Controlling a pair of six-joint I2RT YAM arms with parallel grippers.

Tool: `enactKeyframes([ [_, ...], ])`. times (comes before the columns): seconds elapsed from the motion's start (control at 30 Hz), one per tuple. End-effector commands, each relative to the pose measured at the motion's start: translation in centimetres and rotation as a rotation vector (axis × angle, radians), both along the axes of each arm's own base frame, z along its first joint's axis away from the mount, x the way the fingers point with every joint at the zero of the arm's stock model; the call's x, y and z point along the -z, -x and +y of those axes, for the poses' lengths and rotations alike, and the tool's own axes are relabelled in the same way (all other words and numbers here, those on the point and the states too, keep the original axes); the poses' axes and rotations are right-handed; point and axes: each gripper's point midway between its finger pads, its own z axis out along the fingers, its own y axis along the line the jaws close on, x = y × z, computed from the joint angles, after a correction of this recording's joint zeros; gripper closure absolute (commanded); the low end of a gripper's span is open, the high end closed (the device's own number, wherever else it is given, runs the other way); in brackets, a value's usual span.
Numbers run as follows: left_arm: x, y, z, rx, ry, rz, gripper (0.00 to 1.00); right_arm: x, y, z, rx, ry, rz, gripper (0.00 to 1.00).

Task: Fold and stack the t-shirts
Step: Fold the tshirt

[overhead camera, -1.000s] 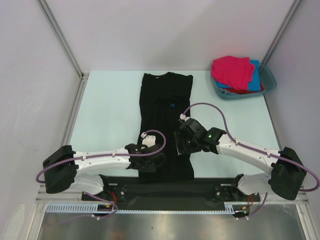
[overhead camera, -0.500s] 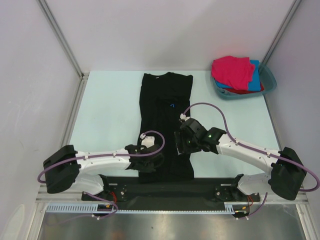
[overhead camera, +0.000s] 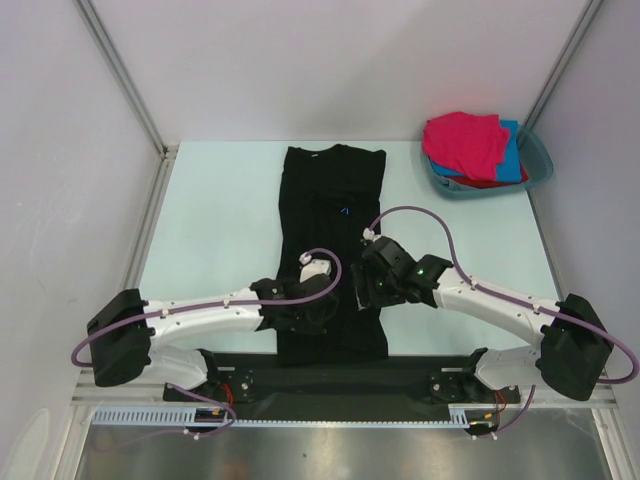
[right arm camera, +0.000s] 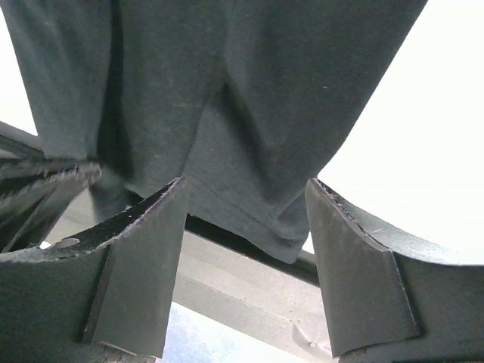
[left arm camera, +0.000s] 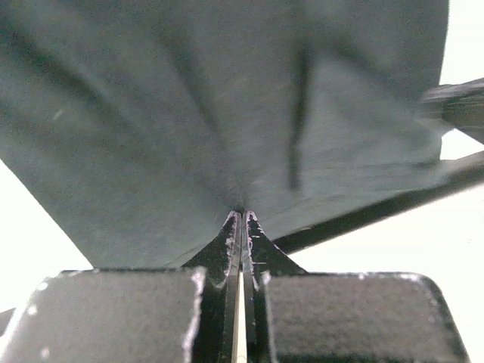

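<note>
Because the black t-shirt (overhead camera: 333, 220) lies as one long narrow strip down the middle of the bench (overhead camera: 220, 220), collar at the far end and hem at the near edge, the coming fold likely turns on carrying that hem along the strip's long axis toward the collar. Both arms work at the hem end. The left arm (overhead camera: 200, 315) is at its near-left corner and the right arm (overhead camera: 490, 295) at its right edge, slightly farther up.

The left jaws are pressed tight on the cloth, which fans away from their tips in the left wrist view. The right jaws stand apart, straddling the hem's right corner without pinching it.

How many layers the left jaws hold cannot be told, and the black folds hide the sleeves. The pink shirt (overhead camera: 465, 140), blue shirt (overhead camera: 512, 155) and red shirt (overhead camera: 490, 182) sit heaped in the teal basin (overhead camera: 541, 152), well apart at the far right.
</note>
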Motion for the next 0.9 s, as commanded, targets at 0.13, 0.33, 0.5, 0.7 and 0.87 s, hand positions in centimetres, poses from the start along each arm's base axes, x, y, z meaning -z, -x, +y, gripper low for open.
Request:
enactKeyframes([
  [0.13,-1.9,0.1,-4.1,0.168,0.085,0.018,0.90,0.2,-0.3,-1.2,0.034,0.037,-0.009,0.32],
  [0.33,2.3,2.0,-2.8,0.210,-0.078,0.130,0.39,0.4,-0.3,-2.1,0.057,0.068,-0.012,0.32],
  [0.5,1.7,0.6,1.4,0.015,-0.203,0.032,0.15,0.3,-0.7,-3.0,0.084,0.089,-0.024,0.31],
  [0.7,-2.0,-1.6,6.7,-0.240,-0.146,-0.115,0.03,0.8,-0.7,-3.5,0.101,0.088,-0.010,0.31],
  [0.87,-1.8,-0.9,8.2,-0.274,-0.069,-0.100,0.02,1.5,1.2,-2.5,0.073,0.003,0.069,0.33],
])
